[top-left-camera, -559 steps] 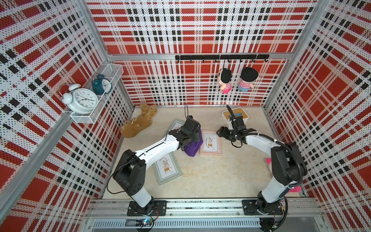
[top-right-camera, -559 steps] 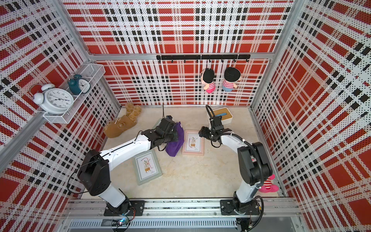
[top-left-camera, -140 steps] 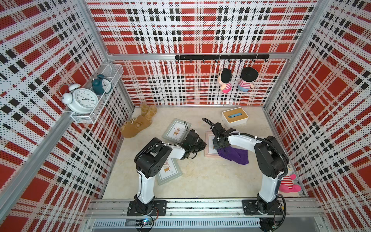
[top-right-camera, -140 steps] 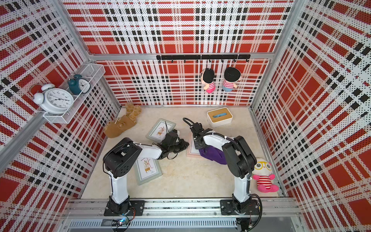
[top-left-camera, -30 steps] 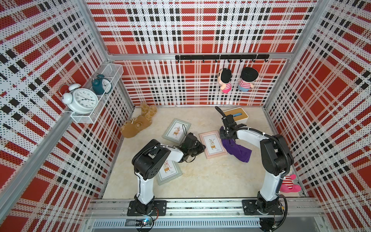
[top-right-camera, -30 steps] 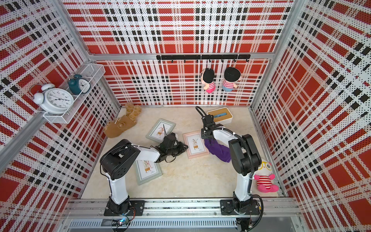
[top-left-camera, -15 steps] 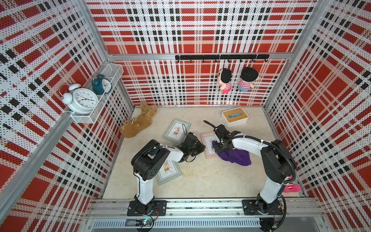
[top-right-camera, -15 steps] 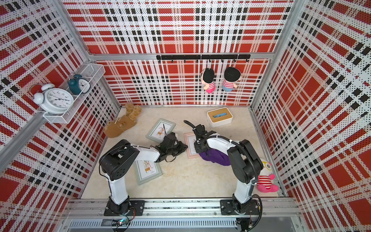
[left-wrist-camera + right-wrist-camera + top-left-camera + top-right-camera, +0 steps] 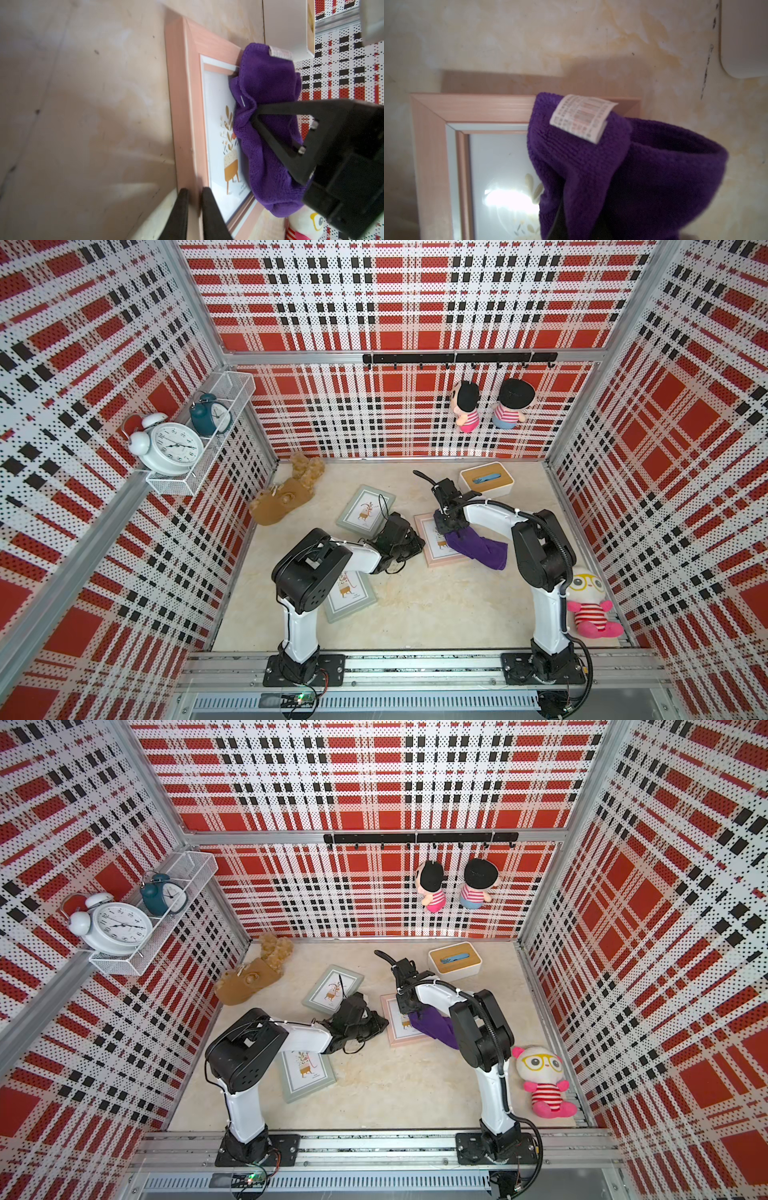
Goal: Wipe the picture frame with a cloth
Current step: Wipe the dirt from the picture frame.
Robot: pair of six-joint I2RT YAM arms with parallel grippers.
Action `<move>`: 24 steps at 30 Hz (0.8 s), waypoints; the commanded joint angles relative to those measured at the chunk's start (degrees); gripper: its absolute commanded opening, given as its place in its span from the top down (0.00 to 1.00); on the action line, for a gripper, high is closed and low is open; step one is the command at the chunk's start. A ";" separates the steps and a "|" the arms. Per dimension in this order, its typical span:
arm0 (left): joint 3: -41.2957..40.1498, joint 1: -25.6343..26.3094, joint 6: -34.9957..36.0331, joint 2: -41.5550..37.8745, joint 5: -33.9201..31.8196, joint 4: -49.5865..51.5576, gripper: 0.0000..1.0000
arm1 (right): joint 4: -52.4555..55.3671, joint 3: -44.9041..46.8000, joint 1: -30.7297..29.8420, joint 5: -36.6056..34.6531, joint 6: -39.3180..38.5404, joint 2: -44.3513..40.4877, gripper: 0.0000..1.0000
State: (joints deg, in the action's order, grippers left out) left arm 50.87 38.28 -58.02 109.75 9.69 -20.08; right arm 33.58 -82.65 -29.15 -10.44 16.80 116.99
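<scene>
Both top views: we see the soft deep purple towel cloth (image 9: 478,549) draped across the pink wooden picture frame (image 9: 432,561), which lies flat on the marbled beige counter (image 9: 415,614). The plaid walls (image 9: 415,427) stand close.

Left wrist: the left gripper (image 9: 194,189) pinches the frame's rail. The right gripper (image 9: 254,114) clamps a bunched fold of cloth.

Right wrist: the glazing (image 9: 500,162) glares.

We judge the cloth limp and light, the frame rigid and fragile; hold it by the rail.
</scene>
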 commanded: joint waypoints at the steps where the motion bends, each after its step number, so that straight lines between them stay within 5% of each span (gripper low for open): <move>1: -0.72 0.00 0.51 2.77 -2.99 9.85 0.84 | 3.09 9.44 -1.04 1.91 -0.90 -3.72 1.00; 7: -0.67 0.21 -0.62 3.02 -4.09 10.22 0.85 | 4.53 16.50 -1.71 -0.29 0.44 -8.20 1.00; 17: -0.29 0.13 0.11 2.39 -4.25 10.76 0.85 | 4.84 -3.92 -0.78 -5.24 0.00 3.62 1.00; 24: 0.71 0.22 0.89 2.77 -3.30 10.91 0.85 | 4.30 6.81 -0.92 -10.54 2.71 -11.14 1.00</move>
State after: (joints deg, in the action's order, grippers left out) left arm 52.23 38.68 -58.46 109.89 7.99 -18.28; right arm 35.44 -78.76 -30.30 -16.64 17.91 112.62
